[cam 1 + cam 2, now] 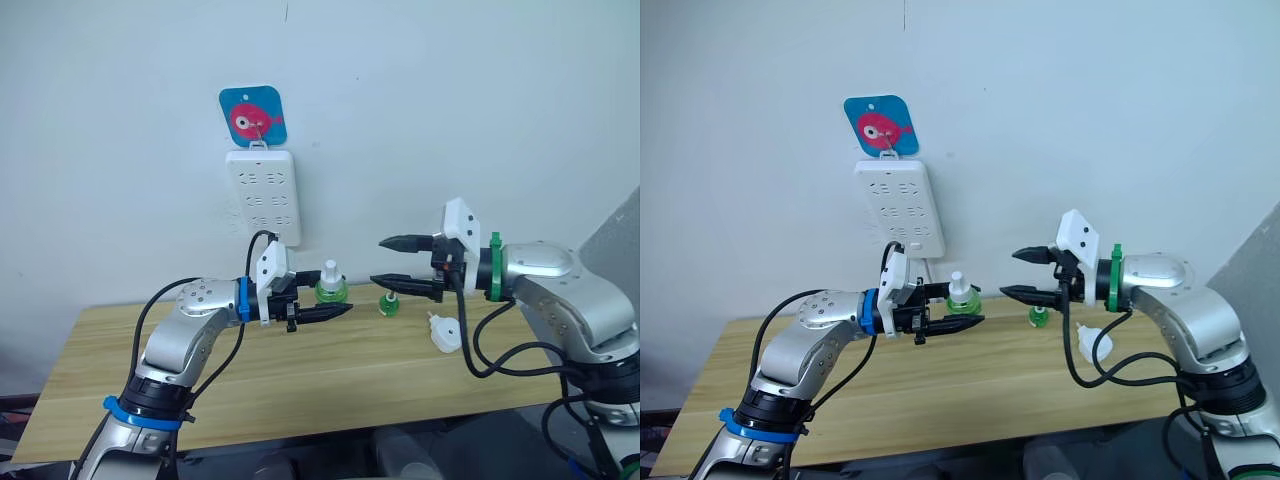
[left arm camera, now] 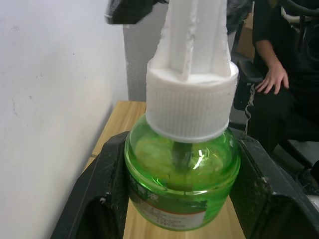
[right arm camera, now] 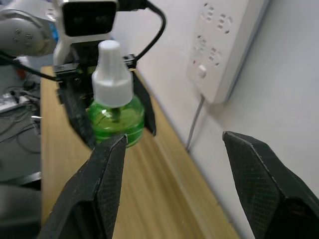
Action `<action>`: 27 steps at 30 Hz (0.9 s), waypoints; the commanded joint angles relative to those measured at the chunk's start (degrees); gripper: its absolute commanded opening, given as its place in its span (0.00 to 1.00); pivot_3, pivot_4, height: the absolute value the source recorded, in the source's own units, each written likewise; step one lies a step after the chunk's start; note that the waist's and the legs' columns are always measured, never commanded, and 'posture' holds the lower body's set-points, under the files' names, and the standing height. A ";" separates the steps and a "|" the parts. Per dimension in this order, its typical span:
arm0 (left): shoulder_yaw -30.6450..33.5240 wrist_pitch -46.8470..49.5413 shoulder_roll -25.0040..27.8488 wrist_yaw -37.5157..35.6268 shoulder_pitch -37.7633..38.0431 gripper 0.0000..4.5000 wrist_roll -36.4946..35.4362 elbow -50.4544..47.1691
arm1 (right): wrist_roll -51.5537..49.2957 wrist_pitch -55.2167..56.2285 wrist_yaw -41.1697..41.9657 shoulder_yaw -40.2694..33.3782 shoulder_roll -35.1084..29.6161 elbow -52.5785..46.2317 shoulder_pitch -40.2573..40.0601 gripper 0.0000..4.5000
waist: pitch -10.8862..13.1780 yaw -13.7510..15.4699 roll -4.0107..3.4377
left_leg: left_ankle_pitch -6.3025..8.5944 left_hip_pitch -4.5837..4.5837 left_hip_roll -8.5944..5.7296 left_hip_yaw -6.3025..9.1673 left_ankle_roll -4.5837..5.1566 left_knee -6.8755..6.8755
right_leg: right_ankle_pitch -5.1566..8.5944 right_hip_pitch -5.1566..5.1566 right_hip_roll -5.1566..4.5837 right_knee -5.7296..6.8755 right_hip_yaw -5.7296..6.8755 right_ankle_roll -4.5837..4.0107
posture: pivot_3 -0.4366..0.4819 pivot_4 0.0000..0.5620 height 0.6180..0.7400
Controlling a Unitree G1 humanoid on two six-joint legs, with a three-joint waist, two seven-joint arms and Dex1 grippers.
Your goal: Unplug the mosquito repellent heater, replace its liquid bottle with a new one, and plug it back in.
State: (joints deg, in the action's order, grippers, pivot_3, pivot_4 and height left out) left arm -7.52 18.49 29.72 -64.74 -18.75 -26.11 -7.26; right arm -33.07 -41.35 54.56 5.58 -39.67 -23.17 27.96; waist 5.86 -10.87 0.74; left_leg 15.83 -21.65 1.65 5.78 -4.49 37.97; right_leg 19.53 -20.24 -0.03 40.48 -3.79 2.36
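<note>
A green liquid bottle (image 2: 182,174) with a white ribbed cap sits between the two black fingers of my left gripper (image 1: 335,298), which touch its sides high over the back of the wooden table (image 1: 300,385). The mosquito repellent heater (image 1: 445,333), small and white, lies unplugged on the table to the right. A second, smaller green bottle (image 1: 388,303) stands on the table between them. My right gripper (image 1: 378,260) hangs open in the air above that small bottle, pointing at the left gripper, with nothing between its fingers.
A tall white power strip (image 1: 263,195) hangs on the wall under a blue fish sticker (image 1: 253,115), its cord dropping behind the table. A seated person's hand (image 2: 273,79) appears in the left wrist view, beyond the table.
</note>
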 commanded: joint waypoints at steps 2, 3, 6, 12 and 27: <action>0.33 -1.48 0.34 -0.90 -0.69 0.51 -0.23 -1.87 | -5.22 -4.04 -3.33 -0.52 4.32 -4.30 2.72 0.71 | 0.00 -0.20 0.00 | 0.00 0.01 0.01 0.00 0.00 0.00 | 0.00 0.00 0.01 0.01 -0.01 0.00 | 0.29 0.07 1.00; 0.25 -1.64 0.41 -1.08 -0.66 0.51 -0.13 -1.91 | -4.74 -4.05 -4.39 0.32 5.61 -4.44 2.87 0.71 | 0.00 -0.20 0.00 | 0.00 0.01 0.01 0.00 0.00 0.01 | 0.00 0.00 0.01 0.03 -0.02 0.00 | 0.29 0.07 1.00; -0.07 -2.29 0.59 -1.65 -0.61 0.51 0.43 -2.02 | -4.15 -4.28 -6.88 2.29 9.19 -4.13 3.33 0.71 | 0.00 -0.14 0.00 | 0.00 0.00 0.00 0.01 0.00 0.02 | 0.00 0.02 0.00 0.02 -0.01 0.00 | 0.29 0.07 1.00; -0.29 -2.54 0.68 -1.55 -0.45 0.51 0.63 -2.31 | -4.93 -4.80 -7.45 4.45 12.34 -3.04 4.19 0.71 | 0.00 -0.05 0.00 | 0.00 -0.04 0.00 0.06 0.00 0.01 | 0.00 0.00 0.00 -0.01 -0.01 0.00 | 0.30 0.07 1.00; -0.16 -2.20 1.21 -1.19 0.25 0.51 0.68 -3.26 | -4.11 -4.17 -5.96 6.40 13.99 -0.54 6.64 0.08 | 0.00 0.13 0.00 | 0.00 -0.02 0.01 0.13 0.00 0.01 | 0.00 -0.01 0.00 0.02 0.02 0.00 | 0.31 0.06 1.00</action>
State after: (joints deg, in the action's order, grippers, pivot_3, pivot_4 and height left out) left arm -8.28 17.05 30.67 -65.84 -18.09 -24.96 -8.56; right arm -37.01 -46.41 47.69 12.39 -25.39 -22.27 33.31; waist 5.86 -10.74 0.74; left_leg 15.82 -21.67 1.65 5.90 -4.49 37.97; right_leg 19.53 -20.25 -0.03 40.50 -3.77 2.36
